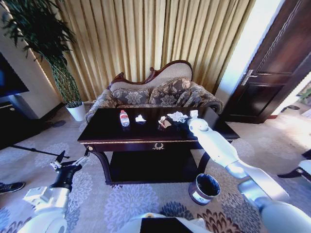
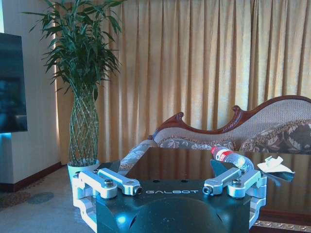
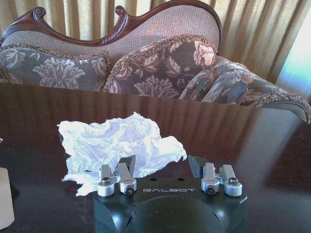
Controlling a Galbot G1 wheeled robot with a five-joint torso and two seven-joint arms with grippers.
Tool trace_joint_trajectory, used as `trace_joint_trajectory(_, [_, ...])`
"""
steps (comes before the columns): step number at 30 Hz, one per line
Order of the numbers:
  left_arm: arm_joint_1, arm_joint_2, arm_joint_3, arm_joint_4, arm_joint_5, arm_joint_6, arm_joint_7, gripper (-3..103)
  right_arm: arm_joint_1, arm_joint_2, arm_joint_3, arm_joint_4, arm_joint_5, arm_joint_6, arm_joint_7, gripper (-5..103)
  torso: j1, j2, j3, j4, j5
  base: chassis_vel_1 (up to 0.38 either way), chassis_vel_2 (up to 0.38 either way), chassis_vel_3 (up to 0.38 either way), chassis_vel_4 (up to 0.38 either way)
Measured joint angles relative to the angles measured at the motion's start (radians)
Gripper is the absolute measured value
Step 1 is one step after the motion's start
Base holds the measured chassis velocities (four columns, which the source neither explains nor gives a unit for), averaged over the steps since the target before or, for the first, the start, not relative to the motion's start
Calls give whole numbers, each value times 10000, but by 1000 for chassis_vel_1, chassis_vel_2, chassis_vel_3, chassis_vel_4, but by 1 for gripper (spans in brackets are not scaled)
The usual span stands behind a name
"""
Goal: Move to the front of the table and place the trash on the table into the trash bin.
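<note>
1. While my base sits in front of the table [image 1: 112,136], my right arm reaches out over the right part of its top.
2. Right end effector [image 3: 162,167]: fingers spread, nothing between them, low over the dark top just short of the crumpled white paper [image 3: 119,143]; one finger overlaps the paper's near edge in the right wrist view, contact unclear.
3. Left end effector [image 1: 74,158]: fingers spread, empty, held raised off the table's left front corner.
4. Clear bottle [image 1: 124,118] with red cap lies on the tabletop left of centre; small white scrap [image 1: 140,118] just beside it.
5. Brownish wrapper [image 1: 164,122] lies near the crumpled paper.
6. Trash bin [image 1: 204,189] stands on the carpet off the table's right front, under my right arm.
</note>
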Motion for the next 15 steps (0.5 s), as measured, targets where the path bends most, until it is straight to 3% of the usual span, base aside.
trace_joint_trajectory(15, [-1, -43, -11, 0, 4, -50, 1, 100, -66, 39, 37, -25, -52, 27, -17, 62, 0, 0, 0, 0, 0, 0, 0, 0, 0])
